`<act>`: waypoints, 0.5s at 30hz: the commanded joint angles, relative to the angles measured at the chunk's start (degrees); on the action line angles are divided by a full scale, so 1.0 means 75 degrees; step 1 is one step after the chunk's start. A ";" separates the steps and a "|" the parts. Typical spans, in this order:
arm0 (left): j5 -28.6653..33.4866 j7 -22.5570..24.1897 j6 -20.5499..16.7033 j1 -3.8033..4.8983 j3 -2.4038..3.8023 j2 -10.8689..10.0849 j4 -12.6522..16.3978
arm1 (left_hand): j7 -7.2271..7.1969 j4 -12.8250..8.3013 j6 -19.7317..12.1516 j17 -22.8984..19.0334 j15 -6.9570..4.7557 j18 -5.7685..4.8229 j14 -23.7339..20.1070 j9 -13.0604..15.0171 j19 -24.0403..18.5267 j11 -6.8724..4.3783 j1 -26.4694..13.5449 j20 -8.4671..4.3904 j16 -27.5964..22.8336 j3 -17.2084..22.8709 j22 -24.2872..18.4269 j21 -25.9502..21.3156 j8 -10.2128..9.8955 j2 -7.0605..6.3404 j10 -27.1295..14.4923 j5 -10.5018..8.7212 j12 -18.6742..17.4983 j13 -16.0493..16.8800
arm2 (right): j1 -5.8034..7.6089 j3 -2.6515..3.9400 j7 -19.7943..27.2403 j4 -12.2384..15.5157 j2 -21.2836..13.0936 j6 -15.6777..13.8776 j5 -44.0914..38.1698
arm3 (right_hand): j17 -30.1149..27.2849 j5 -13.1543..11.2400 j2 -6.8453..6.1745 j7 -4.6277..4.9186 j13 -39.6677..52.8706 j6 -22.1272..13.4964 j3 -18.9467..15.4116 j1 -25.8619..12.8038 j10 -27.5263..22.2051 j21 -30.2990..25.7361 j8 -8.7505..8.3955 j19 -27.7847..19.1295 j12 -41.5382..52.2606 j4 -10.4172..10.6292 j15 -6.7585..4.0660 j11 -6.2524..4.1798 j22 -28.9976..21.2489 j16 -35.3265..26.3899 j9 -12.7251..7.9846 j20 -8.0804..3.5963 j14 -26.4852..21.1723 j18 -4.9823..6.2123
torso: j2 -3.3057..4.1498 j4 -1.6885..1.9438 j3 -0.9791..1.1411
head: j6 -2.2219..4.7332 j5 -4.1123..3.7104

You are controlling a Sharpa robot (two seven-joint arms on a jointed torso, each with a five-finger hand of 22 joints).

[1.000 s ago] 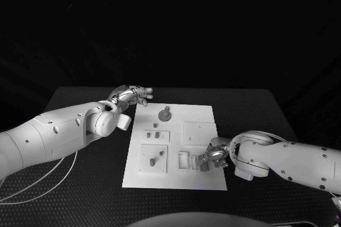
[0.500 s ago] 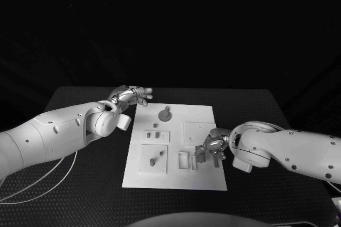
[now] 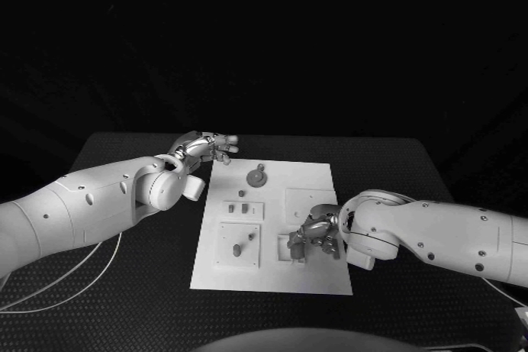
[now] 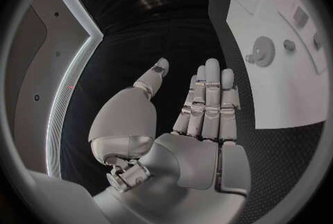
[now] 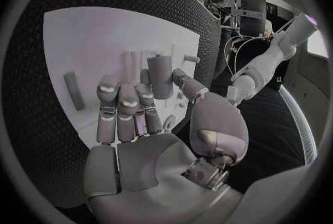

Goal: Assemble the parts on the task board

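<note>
Task board (image 3: 275, 226) lies flat at mid-table, long side running away from robot, with small grey parts (image 3: 236, 250) seated in raised pockets across it.

Left arm: reaches in over near-left table (image 3: 132, 283), forearm angled toward far-left corner of board. Left hand (image 3: 202, 149) hovers beyond that corner, over bare table, apart from board. In left wrist view, left hand (image 4: 201, 107) shows fingers (image 4: 211, 96) straight and side by side, thumb set apart, nothing in grasp. Round gear-like part (image 4: 263, 51) lies on board just beyond fingertips, not touched; same part sits near far edge of board in head view (image 3: 256, 178).

Right arm: comes in low from the right, forearm lying over near-right edge of board. Right hand (image 3: 313, 235) is held above board's near-right area, beside slotted pockets (image 3: 285, 249). In right wrist view, right hand (image 5: 149, 118) has fingers (image 5: 119, 107) extended together and thumb curved in, with short grey cylinder (image 5: 160, 76) standing upright between thumb tip and finger tips, apparently pinched there. Flat bar part (image 5: 72, 90) lies on board off to the side of fingers, untouched. Ribbed pocket walls visible just past cylinder.
</note>
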 commanded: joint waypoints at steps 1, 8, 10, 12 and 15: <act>-0.0023 0.0024 0.0124 0.0004 0.0005 0.0014 0.0013 | 0.0004 -0.0011 -0.0067 0.0011 0.0029 0.0065 -0.0004 0.0007 0.0031 0.0040 -0.0089 -0.0016 -0.0030 -0.0046 0.0010 -0.0054 0.0019 -0.0003 -0.0026 -0.0028 0.0003 -0.0002 | -0.0004 -0.0044 -0.0030 -0.0038 0.0077 0.0211 0.0098 | 0.0013 0.0000 -0.0004 -0.0001 0.0019 0.0045 -0.0053 -0.0075 0.0061 0.0050 -0.0013 -0.0010 -0.0003 0.0010 -0.0054 -0.0004 0.0041 -0.0055 -0.0024 0.0033 -0.0019 0.0452 | 0.0003 -0.0008 0.0003 | -0.0011 0.0007; -0.0026 0.0022 0.0139 0.0004 0.0005 0.0007 0.0022 | 0.0005 -0.0009 -0.0070 0.0014 0.0030 0.0066 -0.0004 0.0007 0.0031 0.0040 -0.0093 -0.0015 -0.0031 -0.0048 0.0012 -0.0057 0.0019 -0.0002 -0.0028 -0.0028 0.0003 -0.0002 | -0.0018 -0.0095 -0.0039 -0.0036 0.0129 0.0249 -0.0047 | 0.0027 -0.0009 -0.0007 -0.0005 0.0047 0.0056 -0.0078 -0.0145 0.0075 0.0052 -0.0020 -0.0017 -0.0004 0.0033 -0.0060 -0.0008 0.0038 -0.0065 -0.0023 0.0030 -0.0021 0.0452 | 0.0006 -0.0011 0.0013 | -0.0033 0.0028; -0.0026 0.0022 0.0137 0.0004 0.0005 0.0008 0.0016 | 0.0006 -0.0008 -0.0071 0.0015 0.0030 0.0066 -0.0004 0.0007 0.0032 0.0041 -0.0094 -0.0015 -0.0032 -0.0048 0.0012 -0.0057 0.0019 -0.0001 -0.0029 -0.0028 0.0003 -0.0002 | -0.0019 -0.0095 -0.0033 -0.0058 0.0149 0.0208 -0.0107 | 0.0032 -0.0011 -0.0006 -0.0006 0.0061 0.0058 -0.0083 -0.0168 0.0083 0.0052 -0.0023 -0.0019 -0.0002 0.0042 -0.0062 -0.0009 0.0036 -0.0069 -0.0023 0.0029 -0.0022 0.0452 | 0.0008 -0.0017 0.0015 | -0.0037 0.0036; -0.0026 0.0022 0.0140 0.0004 0.0005 0.0007 0.0018 | 0.0006 -0.0007 -0.0071 0.0016 0.0030 0.0066 -0.0004 0.0007 0.0032 0.0041 -0.0096 -0.0015 -0.0032 -0.0049 0.0013 -0.0058 0.0020 0.0000 -0.0029 -0.0028 0.0002 -0.0002 | -0.0024 -0.0095 -0.0018 -0.0090 0.0176 0.0138 -0.0121 | 0.0036 -0.0014 -0.0013 -0.0007 0.0068 0.0062 -0.0090 -0.0190 0.0087 0.0053 -0.0025 -0.0020 -0.0002 0.0050 -0.0062 -0.0010 0.0035 -0.0071 -0.0023 0.0028 -0.0022 0.0452 | 0.0010 -0.0019 0.0012 | -0.0029 0.0033; -0.0027 0.0022 0.0135 0.0004 0.0006 -0.0002 0.0019 | 0.0007 -0.0005 -0.0073 0.0017 0.0030 0.0066 -0.0004 0.0007 0.0032 0.0041 -0.0099 -0.0015 -0.0033 -0.0050 0.0013 -0.0059 0.0019 0.0002 -0.0030 -0.0028 0.0002 -0.0002 | -0.0043 -0.0095 0.0007 -0.0106 0.0199 0.0078 -0.0144 | 0.0038 -0.0015 -0.0014 -0.0008 0.0076 0.0064 -0.0092 -0.0203 0.0092 0.0053 -0.0026 -0.0021 -0.0001 0.0056 -0.0064 -0.0011 0.0034 -0.0073 -0.0022 0.0027 -0.0022 0.0452 | 0.0007 -0.0018 0.0013 | -0.0036 0.0045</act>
